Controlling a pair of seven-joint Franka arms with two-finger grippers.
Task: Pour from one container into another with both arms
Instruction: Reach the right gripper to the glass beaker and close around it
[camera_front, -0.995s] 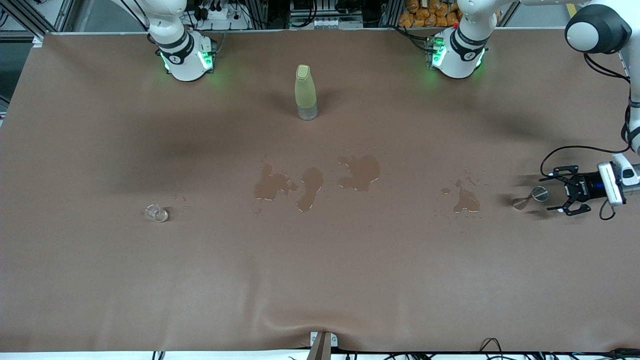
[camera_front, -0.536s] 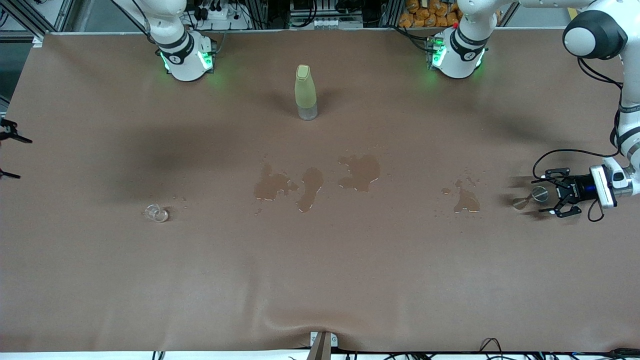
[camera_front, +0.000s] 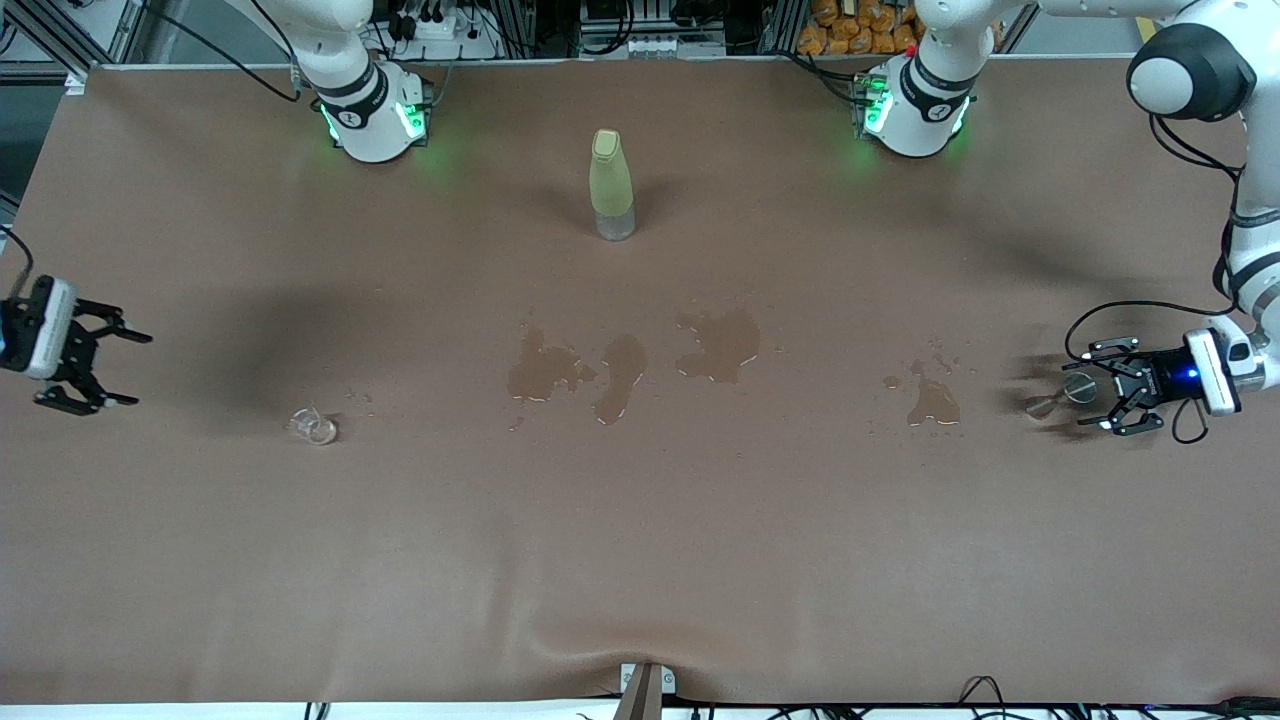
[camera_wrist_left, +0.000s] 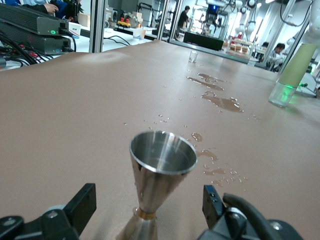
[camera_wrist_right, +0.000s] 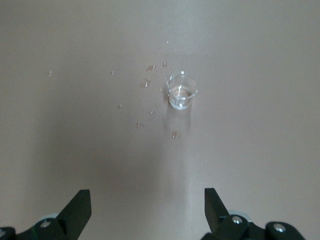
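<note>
At the left arm's end of the bench, the left tool sits low with its fingers spread wide to either side of a steel jigger, which stands upright between them, untouched. The right tool hangs over the right arm's end of the bench, fingers apart and empty, with a small clear glass beaker standing upright on the brown cover near it. A pale green bottle stands capped between the two arm bases. Wet spill patches darken the cover between beaker and jigger.
</note>
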